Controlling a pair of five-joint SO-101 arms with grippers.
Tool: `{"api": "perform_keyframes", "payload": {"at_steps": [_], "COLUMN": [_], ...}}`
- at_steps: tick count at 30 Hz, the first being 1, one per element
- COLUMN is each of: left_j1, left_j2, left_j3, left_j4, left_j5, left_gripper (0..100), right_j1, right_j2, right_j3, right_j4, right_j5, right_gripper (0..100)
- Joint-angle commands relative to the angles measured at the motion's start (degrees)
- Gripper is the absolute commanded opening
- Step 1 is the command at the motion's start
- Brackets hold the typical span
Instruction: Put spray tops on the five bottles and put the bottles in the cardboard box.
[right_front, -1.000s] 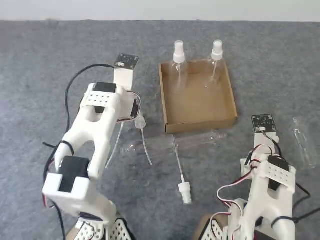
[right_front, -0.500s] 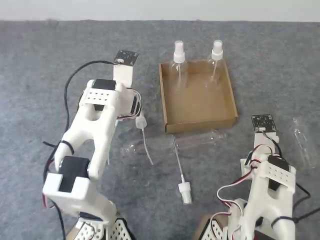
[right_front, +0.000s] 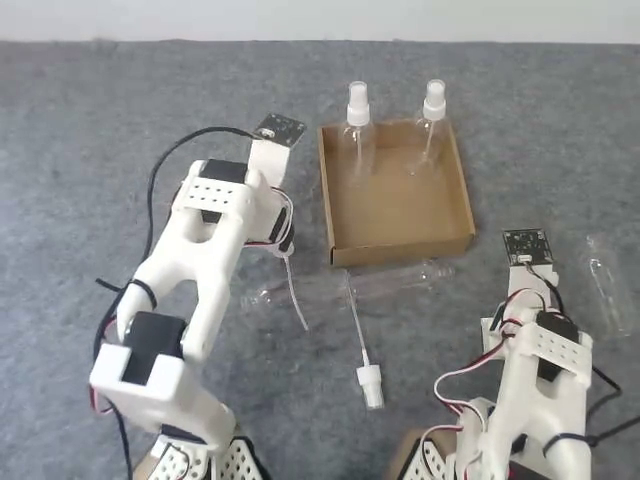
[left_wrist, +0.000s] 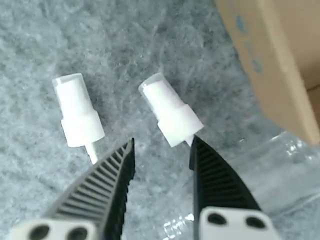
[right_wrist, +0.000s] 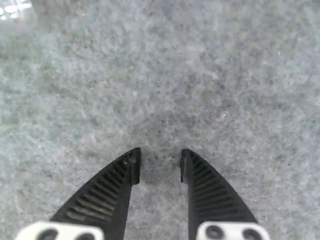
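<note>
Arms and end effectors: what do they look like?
The left arm and right arm are white shells with black servos, black cables, red-white wires. The left end effector and right end effector have ribbed black fingers on white bases.

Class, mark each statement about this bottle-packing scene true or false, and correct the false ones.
1. Two capped bottles stand in the cardboard box. True.
2. The right gripper grips a spray top. False: it is open above bare carpet.
3. The left gripper is open, with two loose spray tops just beyond its tips. True.
4. Every bottle is in the box. False: one bottle lies on the carpet in front of it.
</note>
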Motion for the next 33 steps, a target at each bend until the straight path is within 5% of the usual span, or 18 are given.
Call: {"api": "perform_keyframes", "payload": {"at_steps": [1, 18, 26, 33], "left_j1": [-0.2, -6.0, 0.5, 3.1], "left_j2": [1.2, 7.2, 0.1, -6.0], "left_j3": [-2.7, -12.2, -10.8, -0.3], "left_j4": [-2.6, -4.5, 2.6, -7.8], "left_j5": [-0.6, -2.6, -2.1, -1.0], "left_gripper": [17, 17, 17, 17], "right_j1": [0.1, 0.1, 0.1, 0.1], "right_j2": [-0.1, -0.1, 0.0, 0.0], "right_j3": [0.0, 0.0, 0.0, 0.0], "right_j4": [-1.5, -1.5, -1.5, -1.5], "right_j5": [-0.8, -0.8, -0.8, -0.8], "right_gripper": [11.7, 11.7, 11.7, 11.7]}}
